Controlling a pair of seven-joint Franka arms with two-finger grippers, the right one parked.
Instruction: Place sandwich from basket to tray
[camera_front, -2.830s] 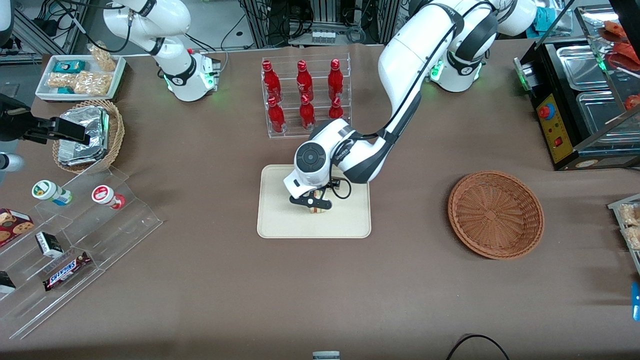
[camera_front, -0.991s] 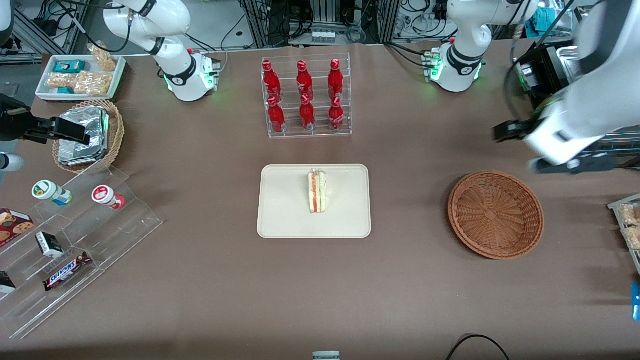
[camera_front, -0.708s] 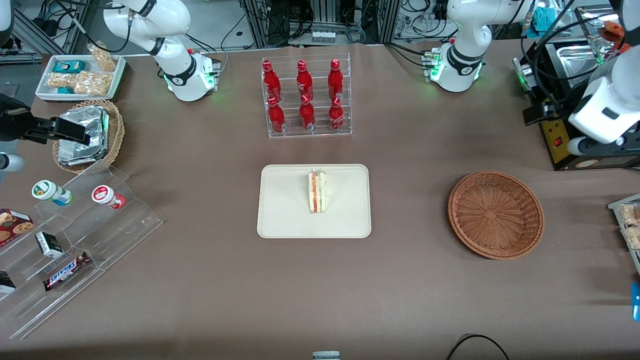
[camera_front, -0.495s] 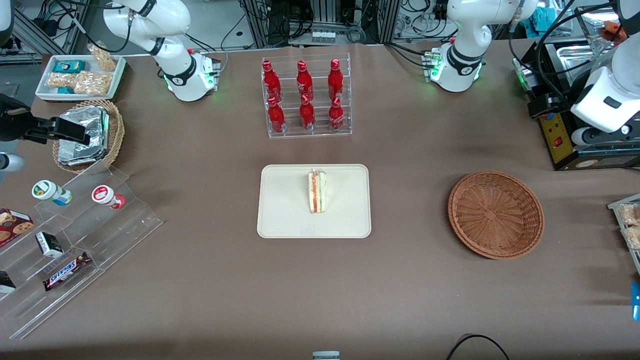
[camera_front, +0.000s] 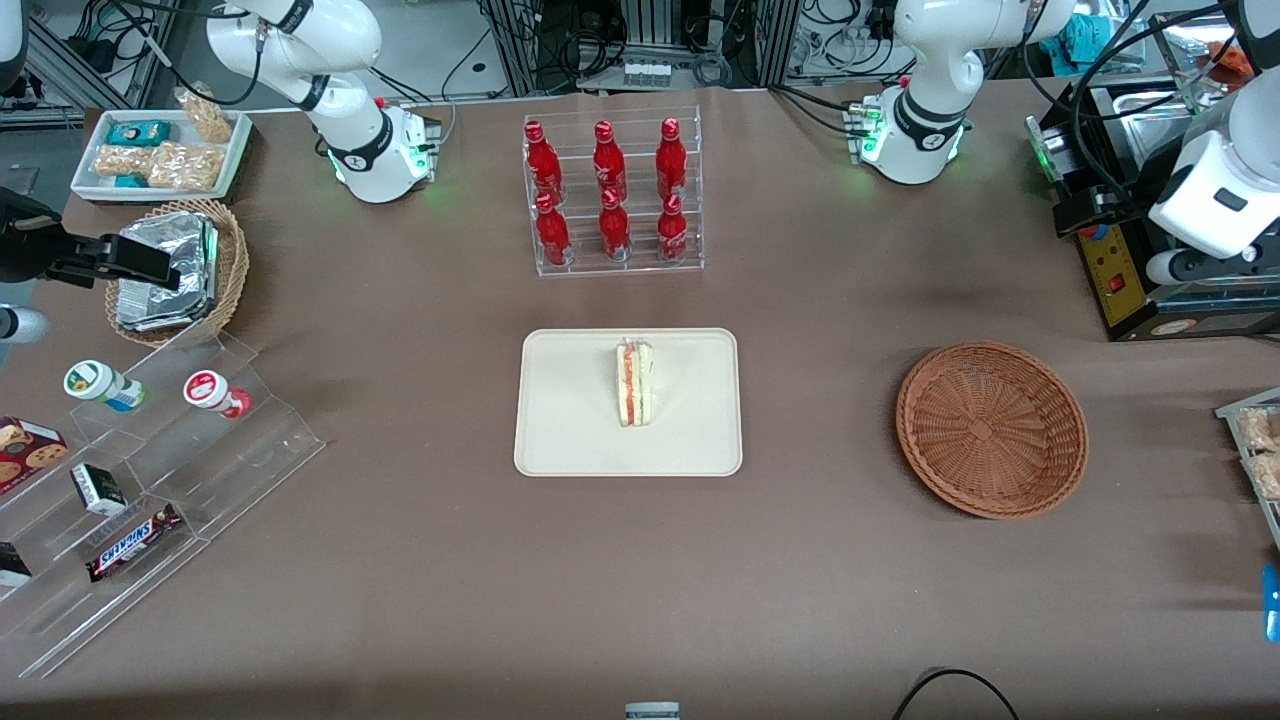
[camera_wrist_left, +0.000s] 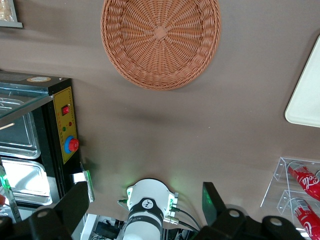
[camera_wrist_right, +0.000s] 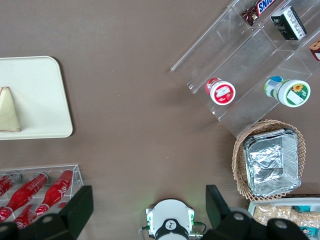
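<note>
The sandwich (camera_front: 634, 383), a white wedge with red and pale filling, stands on its edge on the cream tray (camera_front: 570, 420), free of any grip. It also shows in the right wrist view (camera_wrist_right: 9, 116) on the tray (camera_wrist_right: 40, 100). The reddish-brown wicker basket (camera_front: 990, 428) is empty, toward the working arm's end. My left gripper (camera_wrist_left: 145, 200) is open and empty, held high, with the basket (camera_wrist_left: 160, 42) and a tray corner (camera_wrist_left: 307, 95) below it. Its white hand (camera_front: 1212, 195) hangs over the black appliance, far from the tray.
A clear rack of red bottles (camera_front: 612, 195) stands farther from the front camera than the tray. A black appliance (camera_front: 1120, 250) sits beside the basket. Toward the parked arm's end are a tan basket of foil packs (camera_front: 175, 270), a white snack tray (camera_front: 160, 150) and acrylic snack steps (camera_front: 150, 470).
The gripper was down on the sandwich at the tray. It has let go, and the arm has swung up and away to the working arm's end. The sandwich stays on the tray.
</note>
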